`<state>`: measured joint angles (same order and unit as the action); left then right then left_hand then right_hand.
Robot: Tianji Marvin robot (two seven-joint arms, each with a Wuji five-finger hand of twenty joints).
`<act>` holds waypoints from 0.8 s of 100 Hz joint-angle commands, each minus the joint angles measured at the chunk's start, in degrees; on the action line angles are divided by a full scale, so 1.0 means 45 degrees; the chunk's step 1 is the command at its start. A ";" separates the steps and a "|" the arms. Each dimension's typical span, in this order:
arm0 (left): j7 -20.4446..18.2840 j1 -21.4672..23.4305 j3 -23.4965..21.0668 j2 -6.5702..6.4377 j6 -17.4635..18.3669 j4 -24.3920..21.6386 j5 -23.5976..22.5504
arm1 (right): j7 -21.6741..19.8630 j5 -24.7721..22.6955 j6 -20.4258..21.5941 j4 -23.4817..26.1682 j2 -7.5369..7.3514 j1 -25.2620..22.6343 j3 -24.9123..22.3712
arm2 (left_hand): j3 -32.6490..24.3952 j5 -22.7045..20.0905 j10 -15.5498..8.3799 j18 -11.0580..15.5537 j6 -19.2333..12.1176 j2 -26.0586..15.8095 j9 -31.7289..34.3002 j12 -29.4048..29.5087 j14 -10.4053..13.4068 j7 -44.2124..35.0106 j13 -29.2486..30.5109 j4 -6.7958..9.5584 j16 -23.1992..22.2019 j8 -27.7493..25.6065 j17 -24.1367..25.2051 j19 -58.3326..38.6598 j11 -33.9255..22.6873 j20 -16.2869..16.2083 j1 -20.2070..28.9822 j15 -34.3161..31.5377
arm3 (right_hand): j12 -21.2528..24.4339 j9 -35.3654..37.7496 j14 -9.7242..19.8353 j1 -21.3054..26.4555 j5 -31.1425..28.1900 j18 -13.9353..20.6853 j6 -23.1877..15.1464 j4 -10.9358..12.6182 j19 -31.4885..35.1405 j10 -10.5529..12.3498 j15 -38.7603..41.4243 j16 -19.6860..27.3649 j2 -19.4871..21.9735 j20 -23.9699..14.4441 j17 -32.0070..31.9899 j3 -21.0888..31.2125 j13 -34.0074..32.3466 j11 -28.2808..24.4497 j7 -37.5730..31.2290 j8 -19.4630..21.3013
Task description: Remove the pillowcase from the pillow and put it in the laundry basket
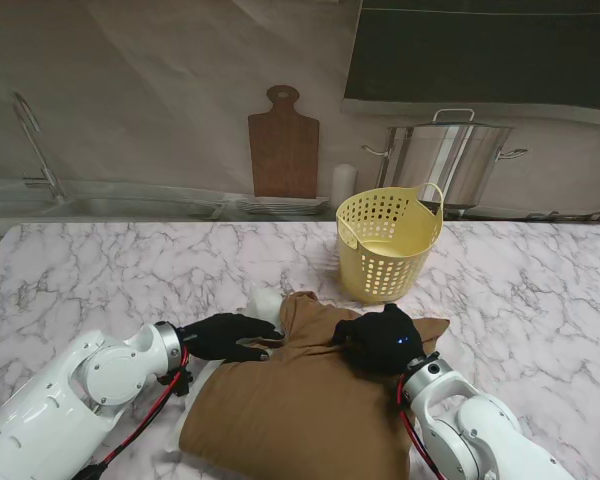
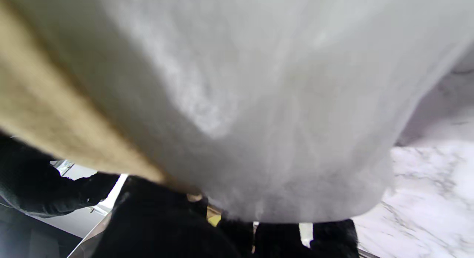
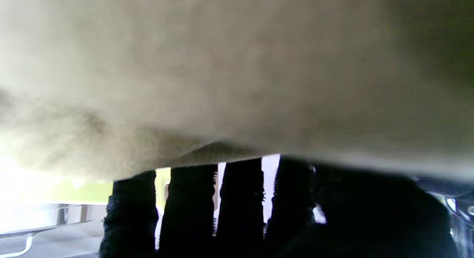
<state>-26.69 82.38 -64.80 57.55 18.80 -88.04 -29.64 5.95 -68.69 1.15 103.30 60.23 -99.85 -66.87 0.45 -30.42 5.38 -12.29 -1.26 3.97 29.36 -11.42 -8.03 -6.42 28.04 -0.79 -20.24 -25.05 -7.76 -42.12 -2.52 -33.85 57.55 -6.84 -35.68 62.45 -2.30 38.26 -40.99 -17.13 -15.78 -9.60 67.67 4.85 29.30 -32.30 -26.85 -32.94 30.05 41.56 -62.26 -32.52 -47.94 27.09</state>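
Brown pillowcase (image 1: pixel 300 400) on pillow (image 1: pixel 264 301), lower centre of stand view | left hand (image 1: pixel 228 336) fingers spread flat over the white corner (grip unclear) | right hand (image 1: pixel 382 340) fingers together, curled on the cloth; I cannot tell if pinching | laundry basket (image 1: pixel 388 243) centre-right, beyond the pillow.

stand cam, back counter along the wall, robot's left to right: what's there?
Faucet → wooden cutting board → white cylinder → steel stockpot.
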 commanded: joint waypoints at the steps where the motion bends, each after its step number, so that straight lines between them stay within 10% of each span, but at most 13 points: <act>1: -0.0375 0.0248 0.0019 -0.0151 -0.0203 0.0335 -0.0152 | 0.0079 -0.0620 -0.0145 -0.0073 -0.0079 -0.0440 -0.0445 | 0.0225 -0.0236 0.0392 -0.0203 0.1234 -0.0062 0.0241 -0.0128 -0.0346 -0.0356 0.0122 0.0022 -0.0004 0.0037 0.0045 0.0716 -0.0414 -0.0021 0.0097 -0.0599 | -0.0654 0.0722 0.0771 0.1725 -0.0697 0.0111 -0.0462 0.0318 0.0379 0.0053 0.2473 -0.1177 -0.0157 -0.0134 0.0092 0.1943 -0.1657 -0.1254 -0.0646 -0.0187; 42: 0.0165 0.0822 -0.0718 0.0016 -0.0791 0.0007 -0.0134 | 0.0788 -0.1188 -0.0101 0.0436 -0.0034 -0.1720 -0.1849 | 0.0342 0.1399 0.1033 -0.0108 0.2006 -0.2007 0.0381 -0.0259 -0.0647 0.0165 0.0375 -0.0209 -0.0179 0.0126 -0.0141 0.0468 -0.0391 -0.0172 0.2005 -0.0840 | -0.1281 0.0602 0.0773 0.1719 -0.1159 0.0041 -0.0648 0.0214 0.0370 -0.0011 0.2964 -0.1341 0.0197 -0.0007 0.0003 0.2045 -0.1527 -0.1482 -0.0648 0.0204; 80: 0.0239 0.1217 -0.1769 -0.0022 -0.0478 -0.0524 -0.1154 | 0.0884 -0.0947 -0.0077 0.0161 -0.0022 -0.1419 -0.1609 | 0.0034 0.0463 0.1219 -0.0361 0.2697 0.0059 0.1023 -0.1113 -0.1135 -0.1228 0.0729 0.0158 -0.0704 -0.2266 -0.0332 -0.0113 -0.0832 -0.0246 0.2283 -0.1305 | -0.1200 0.0525 0.0782 0.1740 -0.1072 -0.0033 -0.0604 0.0191 0.0296 -0.0029 0.2817 -0.1208 0.0377 0.0054 -0.0060 0.1903 -0.1376 -0.1226 -0.0510 0.0201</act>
<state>-24.16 88.22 -73.09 58.19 16.68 -91.29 -34.83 10.15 -72.96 1.35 104.89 60.34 -106.22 -74.10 2.27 -26.45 9.62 -12.85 5.24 3.03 33.87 -15.21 -10.21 -9.34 30.52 -1.53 -21.77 -33.21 -8.98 -42.09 -4.92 -33.88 64.67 -11.22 -40.25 64.00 3.33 39.65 -42.98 -17.08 -17.25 -10.85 68.11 4.50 33.64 -34.24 -27.45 -32.94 30.41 43.18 -63.69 -36.72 -47.71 26.01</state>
